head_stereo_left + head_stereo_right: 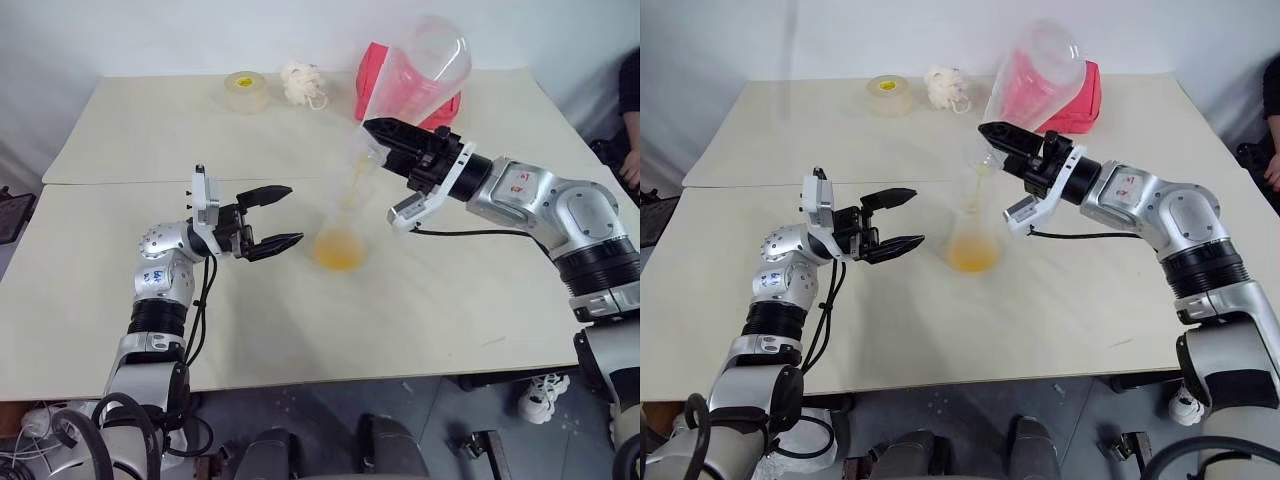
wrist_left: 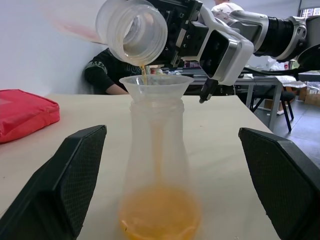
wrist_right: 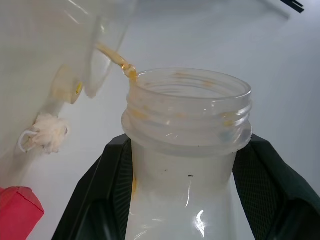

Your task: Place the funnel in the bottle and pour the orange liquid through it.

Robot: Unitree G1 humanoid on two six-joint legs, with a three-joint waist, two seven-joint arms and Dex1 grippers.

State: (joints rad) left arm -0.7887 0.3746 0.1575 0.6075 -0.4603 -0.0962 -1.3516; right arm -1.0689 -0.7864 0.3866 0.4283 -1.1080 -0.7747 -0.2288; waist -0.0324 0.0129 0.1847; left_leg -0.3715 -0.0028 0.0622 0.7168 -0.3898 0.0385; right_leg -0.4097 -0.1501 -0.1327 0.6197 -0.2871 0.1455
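A clear flask-shaped bottle (image 1: pixel 343 222) stands mid-table with the clear funnel (image 2: pixel 156 85) seated in its neck. Orange liquid (image 1: pixel 338 250) pools in its base. My right gripper (image 1: pixel 380 135) is shut on the neck of a clear jug (image 1: pixel 425 65), tipped so its mouth (image 2: pixel 132 30) is over the funnel. A thin orange stream (image 2: pixel 143 72) falls from the mouth into the funnel. In the right wrist view the black fingers (image 3: pixel 107 185) flank the jug's threaded neck (image 3: pixel 187 130). My left gripper (image 1: pixel 295 215) is open just left of the bottle, apart from it.
A tape roll (image 1: pixel 246 90) and a white fluffy ball (image 1: pixel 303 83) lie at the table's far edge. A red pouch (image 1: pixel 1085 95) sits behind the tipped jug. A person (image 1: pixel 630 110) is at the far right. A seam (image 1: pixel 120 183) joins two tabletops.
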